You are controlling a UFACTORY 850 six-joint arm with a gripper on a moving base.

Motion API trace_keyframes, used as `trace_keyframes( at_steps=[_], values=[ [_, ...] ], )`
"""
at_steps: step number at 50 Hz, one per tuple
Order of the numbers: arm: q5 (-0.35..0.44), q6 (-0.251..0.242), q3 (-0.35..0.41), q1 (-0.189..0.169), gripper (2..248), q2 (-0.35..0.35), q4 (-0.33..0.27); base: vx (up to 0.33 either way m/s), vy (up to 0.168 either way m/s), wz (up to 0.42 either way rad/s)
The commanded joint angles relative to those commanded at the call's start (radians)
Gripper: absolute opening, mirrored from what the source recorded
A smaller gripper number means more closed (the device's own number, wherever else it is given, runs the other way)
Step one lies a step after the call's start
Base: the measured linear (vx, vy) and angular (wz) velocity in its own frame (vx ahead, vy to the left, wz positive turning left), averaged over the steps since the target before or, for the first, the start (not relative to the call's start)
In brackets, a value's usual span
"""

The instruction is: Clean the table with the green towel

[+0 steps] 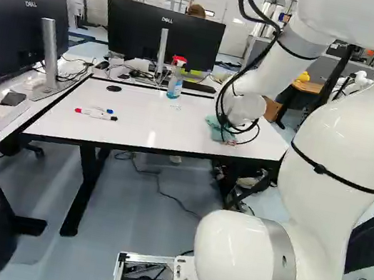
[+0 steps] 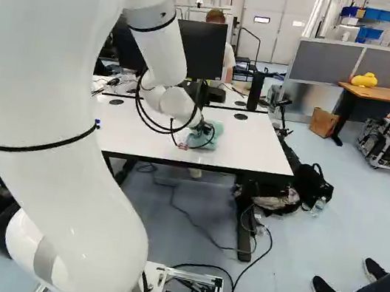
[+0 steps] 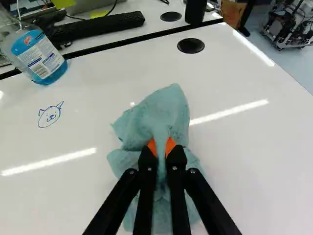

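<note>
Desk (image 1: pixel 173 134): wiping step, judged in hand; next move calls for a light-pressure sweep toward ten o'clock, over the doodle.
Arm (image 1: pixel 334 148): one, arched, reaching to twelve o'clock of its base, wrist low.
Green towel (image 3: pixel 164 110): one, bunched, on the desk under the claw (image 3: pixel 162 147), pinched between its fingers.
Doodle (image 3: pixel 49 116): one, blue, at the claw's ten o'clock.

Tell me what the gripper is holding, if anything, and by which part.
The gripper holds the towel by a bunched fold near its middle, pinched between the orange pads.
</note>
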Motion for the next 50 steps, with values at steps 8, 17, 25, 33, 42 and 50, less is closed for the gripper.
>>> trace_keyframes(
  at_steps=[8,17,25,33,42,50],
  values=[
    [-0.013,0.0,0.0,0.0,35,0.0,0.006,0.0,0.0,0.0],
    [-0.013,0.0,0.0,0.0,35,0.0,0.006,0.0,0.0,0.0],
    [-0.013,0.0,0.0,0.0,35,-0.001,0.006,0.0,0.0,0.0],
    [-0.013,0.0,-0.004,0.0,35,-0.018,0.006,0.0,0.0,0.0],
    [-0.013,0.0,-0.008,0.0,35,-0.035,0.006,0.0,0.0,0.0],
    [-0.013,0.0,-0.011,0.0,35,-0.037,0.006,0.0,0.0,0.0]
  ],
)
